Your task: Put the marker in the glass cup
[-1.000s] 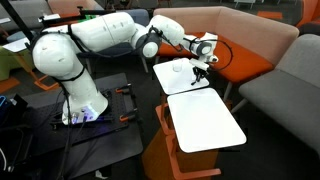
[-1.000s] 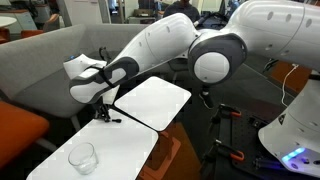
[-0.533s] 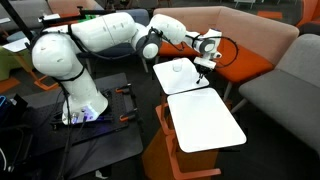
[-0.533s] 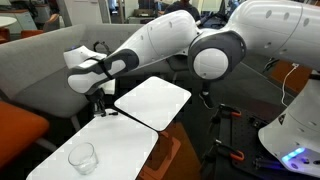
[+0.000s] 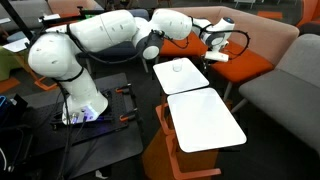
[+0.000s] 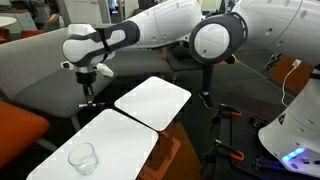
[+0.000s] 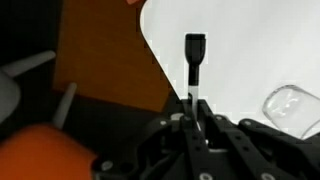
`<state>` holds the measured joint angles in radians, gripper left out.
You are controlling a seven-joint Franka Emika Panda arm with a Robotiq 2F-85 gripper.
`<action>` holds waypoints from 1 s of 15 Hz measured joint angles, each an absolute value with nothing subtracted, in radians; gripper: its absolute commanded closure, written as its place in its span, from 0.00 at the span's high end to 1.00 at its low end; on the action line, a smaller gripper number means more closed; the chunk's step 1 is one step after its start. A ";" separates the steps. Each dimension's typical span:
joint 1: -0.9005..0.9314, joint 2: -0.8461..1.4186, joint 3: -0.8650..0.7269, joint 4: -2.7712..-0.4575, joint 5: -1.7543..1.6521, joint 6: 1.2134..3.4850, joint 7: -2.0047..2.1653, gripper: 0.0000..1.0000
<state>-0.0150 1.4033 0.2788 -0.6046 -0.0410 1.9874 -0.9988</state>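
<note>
My gripper [image 7: 194, 100] is shut on the marker [image 7: 194, 58], a thin dark stick that pokes out beyond the fingertips. In both exterior views the gripper [image 6: 88, 84] [image 5: 213, 54] [image 6: 87, 96] hangs in the air beside the far edge of a white tabletop [image 6: 95, 140], with the marker lying roughly level across its fingertips. The glass cup [image 6: 82, 157] stands upright and empty on that tabletop, well away from the gripper. It also shows at the right edge of the wrist view [image 7: 291, 106].
A second white tabletop [image 6: 153, 102] adjoins the first. An orange and grey sofa [image 5: 250, 62] lies behind and beside the tables. The robot base [image 5: 80, 105] stands on a dark platform. The drop to the floor lies past the table edges.
The gripper has risen from the tabletop with the marker in it and moved out past the table's edge towards the sofa. The cup has not moved.
</note>
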 measured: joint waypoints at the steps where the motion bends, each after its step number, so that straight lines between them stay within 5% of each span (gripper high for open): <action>1: -0.018 1.403 0.303 -0.606 -0.034 1.987 -1.047 0.03; 15: -0.041 1.405 0.595 -0.646 0.006 1.722 -1.606 0.03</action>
<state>-0.0405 1.4047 0.5946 -0.6464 0.0062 1.7217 -1.6059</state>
